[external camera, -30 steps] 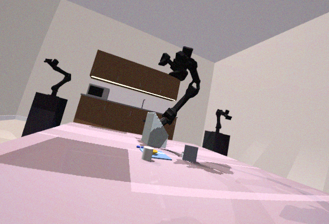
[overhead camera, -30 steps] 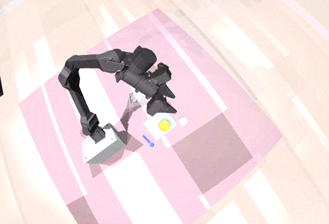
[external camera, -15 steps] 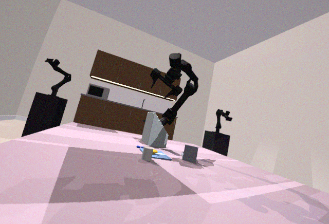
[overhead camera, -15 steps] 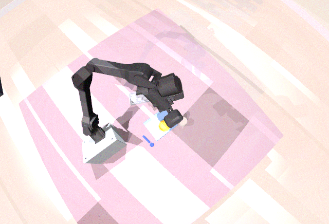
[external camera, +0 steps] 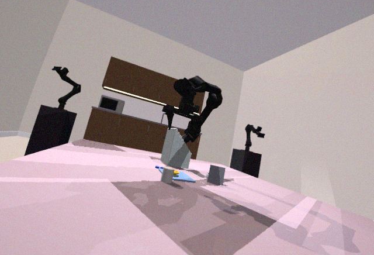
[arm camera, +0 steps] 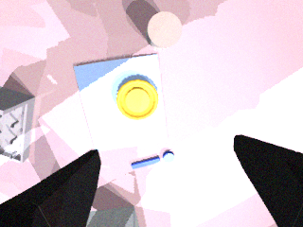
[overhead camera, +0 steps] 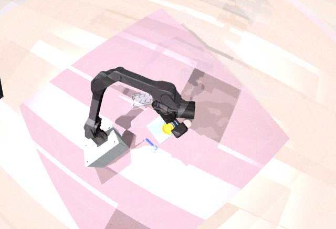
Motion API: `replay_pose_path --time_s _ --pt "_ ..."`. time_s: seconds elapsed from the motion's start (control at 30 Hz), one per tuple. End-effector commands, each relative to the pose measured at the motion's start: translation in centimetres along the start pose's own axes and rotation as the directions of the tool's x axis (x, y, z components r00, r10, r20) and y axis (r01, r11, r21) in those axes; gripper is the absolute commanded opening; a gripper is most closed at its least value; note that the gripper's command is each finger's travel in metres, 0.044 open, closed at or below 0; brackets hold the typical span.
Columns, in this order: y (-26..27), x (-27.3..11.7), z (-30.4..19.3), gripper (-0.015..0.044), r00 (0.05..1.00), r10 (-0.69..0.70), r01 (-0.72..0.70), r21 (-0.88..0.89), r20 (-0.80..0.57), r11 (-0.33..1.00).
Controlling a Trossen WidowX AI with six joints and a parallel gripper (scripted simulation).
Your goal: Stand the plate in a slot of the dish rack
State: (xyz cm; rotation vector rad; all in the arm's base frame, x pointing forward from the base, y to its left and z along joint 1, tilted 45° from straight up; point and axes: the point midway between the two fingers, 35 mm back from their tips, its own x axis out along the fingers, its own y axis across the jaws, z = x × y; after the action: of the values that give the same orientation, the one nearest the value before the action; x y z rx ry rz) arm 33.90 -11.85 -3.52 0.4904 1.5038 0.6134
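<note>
The yellow round plate (overhead camera: 167, 128) (external camera: 176, 172) (arm camera: 137, 99) lies flat over a pale blue square mat (overhead camera: 155, 130) (external camera: 187, 178) (arm camera: 92, 76). A darker blue patch shows past its rim in the wrist view. The grey dish rack (overhead camera: 133, 102) (external camera: 216, 175) (arm camera: 28, 120) stands off one side of the mat; the arm hides part of it in the top view, and the wrist view cuts it off at the left edge. My gripper (arm camera: 167, 149) is wide open and empty, pointing down high above the table. In the wrist view the plate appears beyond the fingertips, left of their middle.
A beige cylinder (overhead camera: 187, 123) (external camera: 167, 175) (arm camera: 165, 29) stands close to the mat, near the plate. A blue spoon-like piece (overhead camera: 149, 142) (arm camera: 146, 162) lies off the mat's opposite side. The arm's grey base block (overhead camera: 108, 153) (external camera: 175, 152) (arm camera: 114, 218) stands beyond it.
</note>
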Motion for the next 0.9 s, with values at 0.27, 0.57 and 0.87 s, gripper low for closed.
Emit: replay_pose_path --time_s 0.27,0.57,0.87 --pt "1.2 6.5 -0.5 0.0400 0.998 0.065 -0.065 -0.015 -0.022 0.998" --pt "2.6 12.6 -1.6 0.0400 0.997 0.072 -0.072 -0.016 -0.023 0.997" --pt "2.6 13.7 -1.6 0.0400 0.997 0.072 -0.072 -0.016 -0.023 0.997"
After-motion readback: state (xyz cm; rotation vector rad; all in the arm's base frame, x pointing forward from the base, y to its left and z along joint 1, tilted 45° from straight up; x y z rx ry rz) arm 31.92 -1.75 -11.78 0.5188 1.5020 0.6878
